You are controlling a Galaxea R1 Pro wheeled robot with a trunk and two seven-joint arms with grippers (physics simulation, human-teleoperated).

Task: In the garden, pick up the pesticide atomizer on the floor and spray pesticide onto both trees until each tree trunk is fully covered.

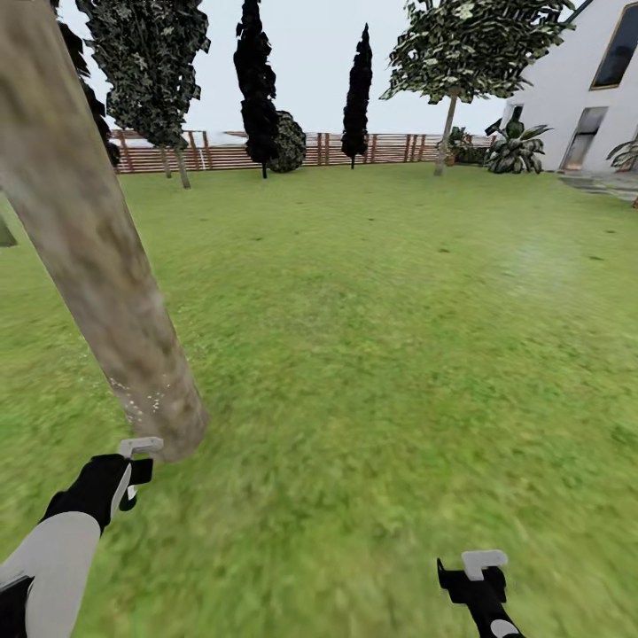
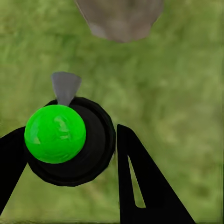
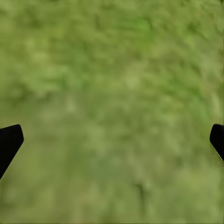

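Far left, the thick leaning tree trunk (image 1: 84, 239) meets the grass (image 1: 372, 354) just ahead of the left gripper (image 1: 133, 474); white pesticide specks (image 1: 142, 399) dot its base. L gripper pinches the atomizer (image 2: 70, 140), green ball and grey nozzle up front in the wrist view. Open lawn mid-frame, w/ slim dark trees (image 1: 257, 84) and a slat fence (image 1: 372, 146) behind. R side: right gripper (image 1: 474, 576) low over grass, fingers (image 3: 9, 142) spread wide, nothing betw. them. White house (image 1: 576, 89) far right.
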